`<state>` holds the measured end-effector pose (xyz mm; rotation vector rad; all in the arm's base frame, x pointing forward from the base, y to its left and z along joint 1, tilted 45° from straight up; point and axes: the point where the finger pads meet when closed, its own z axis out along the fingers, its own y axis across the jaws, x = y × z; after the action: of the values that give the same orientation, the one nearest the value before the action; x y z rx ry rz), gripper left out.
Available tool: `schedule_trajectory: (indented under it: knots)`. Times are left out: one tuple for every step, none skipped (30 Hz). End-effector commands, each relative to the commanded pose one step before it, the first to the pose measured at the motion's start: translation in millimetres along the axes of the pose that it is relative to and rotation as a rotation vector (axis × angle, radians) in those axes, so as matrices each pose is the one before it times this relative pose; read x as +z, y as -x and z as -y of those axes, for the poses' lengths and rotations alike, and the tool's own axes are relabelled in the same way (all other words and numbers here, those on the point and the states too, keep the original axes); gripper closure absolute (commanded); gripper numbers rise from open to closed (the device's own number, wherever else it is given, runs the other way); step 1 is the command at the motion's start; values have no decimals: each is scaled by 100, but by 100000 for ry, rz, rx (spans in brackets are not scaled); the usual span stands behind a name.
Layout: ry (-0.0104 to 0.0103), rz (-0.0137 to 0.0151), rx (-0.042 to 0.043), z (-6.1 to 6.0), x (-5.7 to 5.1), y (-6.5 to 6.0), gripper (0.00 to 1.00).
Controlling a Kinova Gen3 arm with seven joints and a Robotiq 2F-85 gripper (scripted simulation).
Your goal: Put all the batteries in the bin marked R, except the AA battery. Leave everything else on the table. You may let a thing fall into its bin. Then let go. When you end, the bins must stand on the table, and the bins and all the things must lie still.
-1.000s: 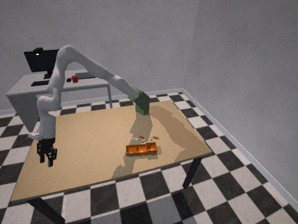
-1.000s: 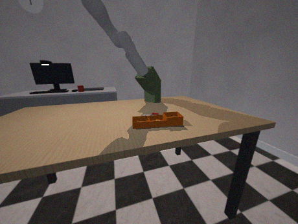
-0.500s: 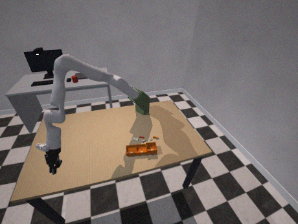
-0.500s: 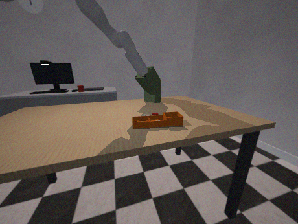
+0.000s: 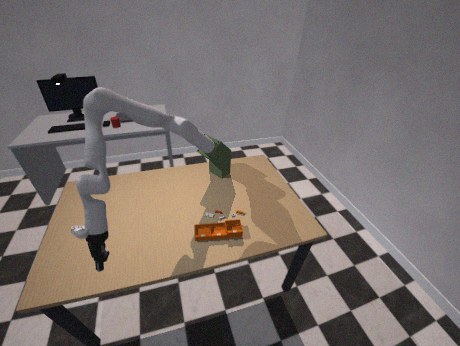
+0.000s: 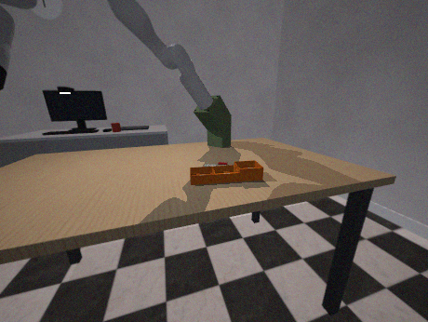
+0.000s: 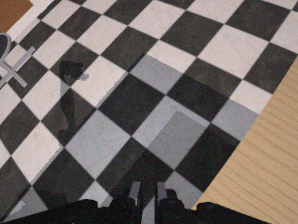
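My gripper (image 5: pixel 98 260) hangs over the floor just past the table's edge, far from the task's objects, pointing down. In the wrist view its fingers stand close together with nothing between them, over the checkered floor. An orange bin tray (image 5: pixel 218 231) with three compartments lies on the right half of the table; it also shows in the exterior view (image 6: pixel 226 172). I cannot read its marks. Several small things lie just behind it: a grey one (image 5: pixel 209 215), a red one (image 5: pixel 219 212) and an orange one (image 5: pixel 240 212). They are too small to tell which are batteries.
The arm's green base (image 5: pixel 218 159) stands at the table's far edge behind the small things. The arm reaches in a high arc across the table. A grey desk with a monitor (image 5: pixel 67 93) stands behind the table. The table's left edge is close to my gripper.
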<state>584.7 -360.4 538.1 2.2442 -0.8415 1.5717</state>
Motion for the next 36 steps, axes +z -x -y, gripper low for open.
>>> schedule_trajectory:
  knots:
    - [-1352,4494,7077,1575,599,2315,91]
    - [-708,-973,-1184,644,194,384,91]
    - [-139,-71,0,45,1,-19,91]
    - [0,0,0,0,0,1,91]
    - [102,3308,5559,288,135,1034,91]
    - [-53,1015,2073,259,199,673,91]
    - [-901,-899,-1110,661,186,434,91]
    - [-88,-35,0,28,0,-10,91]
    - [0,0,0,0,0,1,91]
    - [0,0,0,0,0,0,91]
    - [0,0,0,0,0,0,91]
    - [-76,3334,5481,494,82,1069,91]
    - [290,994,2069,61,228,706,91]
    - [-507,-845,-1132,411,203,440,91]
    - [-327,-98,0,102,0,-30,91]
    - [88,30,0,-29,-2,3,91]
    - [429,3280,5497,262,113,1096,91]
    - [316,861,1965,49,214,670,91]
    - [-869,-735,-1164,530,174,507,91]
    - [-262,-53,0,82,0,-16,91]
    - [6,5,0,-3,-2,-5,91]
    - [885,3217,5504,104,116,1100,91]
    - [372,523,1228,26,206,604,91]
    - [-955,-382,-542,500,166,615,91]
    - [-286,-31,0,89,0,-9,91]
    - [66,11,0,-21,-2,-3,91]
    - [0,0,0,0,0,0,91]
    - [0,0,0,0,0,0,91]
    - [743,3168,5450,262,66,1124,91]
    - [743,671,1794,-220,248,669,91]
    - [-684,-599,-1155,344,161,527,91]
    - [-394,-8,0,122,0,-1,91]
    - [88,1,0,-27,1,2,91]
    - [1101,3079,5441,82,91,1146,91]
    - [579,257,1106,-142,219,548,91]
    - [-763,-242,-570,322,148,629,91]
